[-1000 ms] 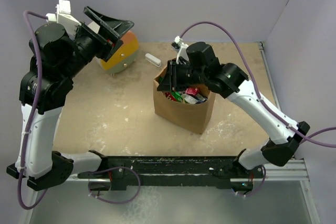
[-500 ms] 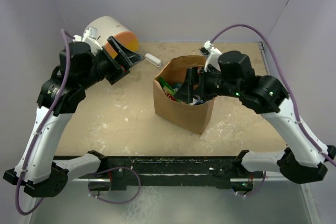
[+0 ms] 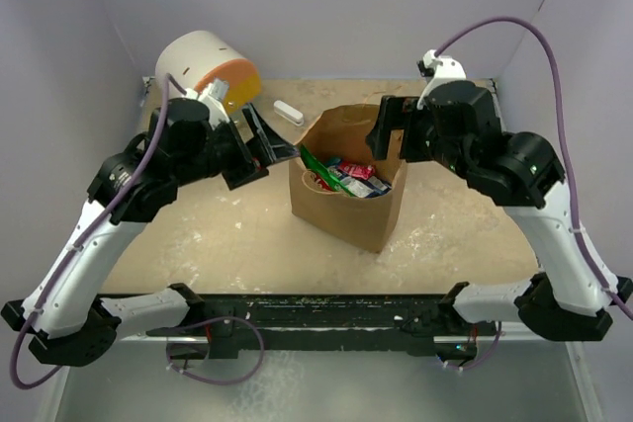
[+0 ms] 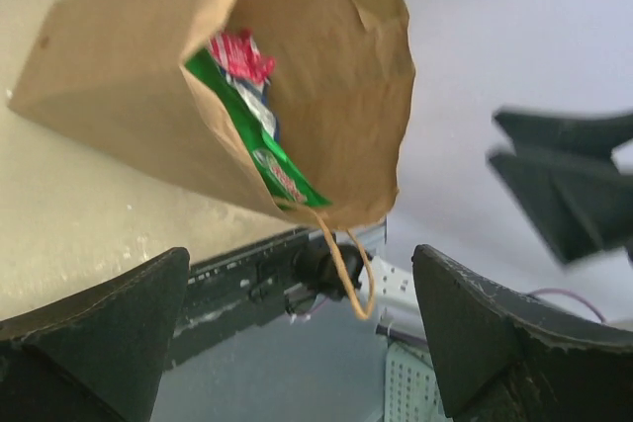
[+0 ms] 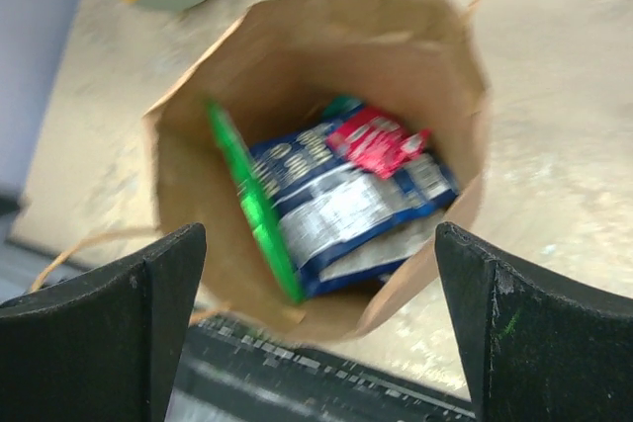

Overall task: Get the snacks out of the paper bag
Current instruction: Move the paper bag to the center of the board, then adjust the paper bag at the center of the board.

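bag: paper bag (image 3: pixel 348 190) stands upright mid tabletop (image 3: pixel 208 234), mouth open to the top; twine handle hangs off the rim on the near side in left wrist view.
contents: snacks all inside, none out yet. Green chip bag (image 5: pixel 252 207) stands on edge along the left wall; blue-white pouch (image 5: pixel 341 207) lies flat in the middle, red packet (image 5: pixel 381 140) on top of it toward the far side.
right gripper (image 3: pixel 388 130): above the far-right rim of the bag, jaws spread wide, nothing in them. Wrist cam looks straight down the mouth.
left gripper (image 3: pixel 259 145): just left of the bag, jaws wide open, empty, aimed at the bag's side wall.
step: reach in w/ left arm for a first packet, as I read it.
how: go for the red packet or the pouch, they're uppermost & central. Come in from the left; keep both jaws inside the rim, don't catch the paper or the bag tips.
assist: use right jaws to pin the right rim if the bag lifts w/ the packet.
watch: slick foil, so pinch an edge seam, not the flat face.
elsewhere: white-orange cylinder (image 3: pixel 208 66) & small white bar (image 3: pixel 287 111) far left, leave them.
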Robot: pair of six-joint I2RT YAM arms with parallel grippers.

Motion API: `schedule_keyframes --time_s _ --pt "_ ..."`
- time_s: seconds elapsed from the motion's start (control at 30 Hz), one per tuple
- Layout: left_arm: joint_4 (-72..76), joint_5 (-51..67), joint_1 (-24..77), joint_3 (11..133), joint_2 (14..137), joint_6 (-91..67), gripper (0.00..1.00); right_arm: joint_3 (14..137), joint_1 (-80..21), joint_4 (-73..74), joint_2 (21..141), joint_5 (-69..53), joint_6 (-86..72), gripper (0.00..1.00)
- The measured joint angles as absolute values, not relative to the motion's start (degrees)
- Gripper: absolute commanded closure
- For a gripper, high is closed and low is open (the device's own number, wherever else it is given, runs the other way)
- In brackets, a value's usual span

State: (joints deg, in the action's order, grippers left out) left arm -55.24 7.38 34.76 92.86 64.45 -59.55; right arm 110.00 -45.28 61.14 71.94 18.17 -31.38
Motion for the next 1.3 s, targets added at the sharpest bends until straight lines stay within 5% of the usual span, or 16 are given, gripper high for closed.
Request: schedule_keyframes --time_s 0.33,0.57,0.93,1.07,1.3 --pt "-56.21 -2.81 49.50 93.49 67.13 -67.79 0.09 112.05 -25.56 56.42 79.37 11.75 -22.39 0.00" --pt "-56.01 -6.52 55.07 94.21 73.95 -70.94 0.42 108.20 -21.52 53.06 81.43 1.10 -22.04 0.00" --pt "-58.78 -10.66 53.10 98.76 75.00 -64.34 0.93 109.47 -14.59 49.23 89.91 -11.25 -21.89 0.16" --pt "-56.80 -6.87 47.90 97.82 74.94 -62.13 1.00 109.69 -12.19 48.51 93.56 -14.79 -22.11 0.27" --pt "-55.86 -1.61 42.28 98.06 76.20 -58.19 1.00 111.35 -9.63 46.81 97.86 -19.55 -22.26 0.63"
